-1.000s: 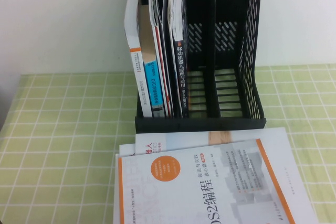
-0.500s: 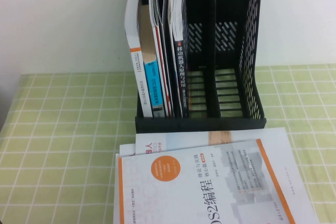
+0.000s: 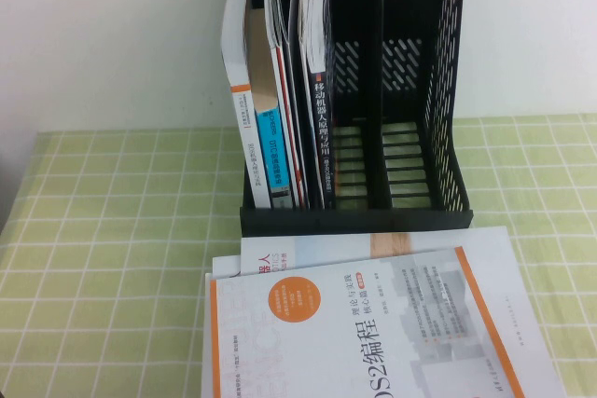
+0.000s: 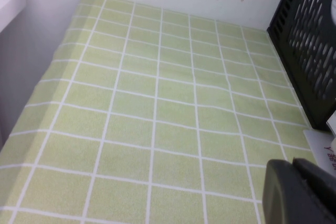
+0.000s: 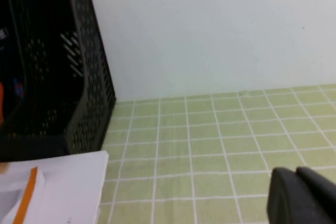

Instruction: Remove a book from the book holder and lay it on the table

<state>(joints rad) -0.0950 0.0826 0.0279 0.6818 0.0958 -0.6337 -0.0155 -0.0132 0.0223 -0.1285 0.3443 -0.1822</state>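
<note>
The black book holder (image 3: 438, 100) stands at the back of the table. Several books (image 3: 280, 109) stand upright in its left slots; its rightmost slot is empty. A few white books lie flat in front of it, an orange-trimmed one (image 3: 373, 333) on top. Neither arm shows in the high view. My left gripper (image 4: 296, 192) is shut and empty, low over the cloth left of the holder (image 4: 310, 51). My right gripper (image 5: 299, 198) is shut and empty, over the cloth right of the holder (image 5: 79, 77) and the flat book (image 5: 52, 192).
A green checked cloth (image 3: 103, 249) covers the table. A white wall (image 3: 112, 34) runs behind it. The table's left edge shows in the left wrist view (image 4: 31, 93).
</note>
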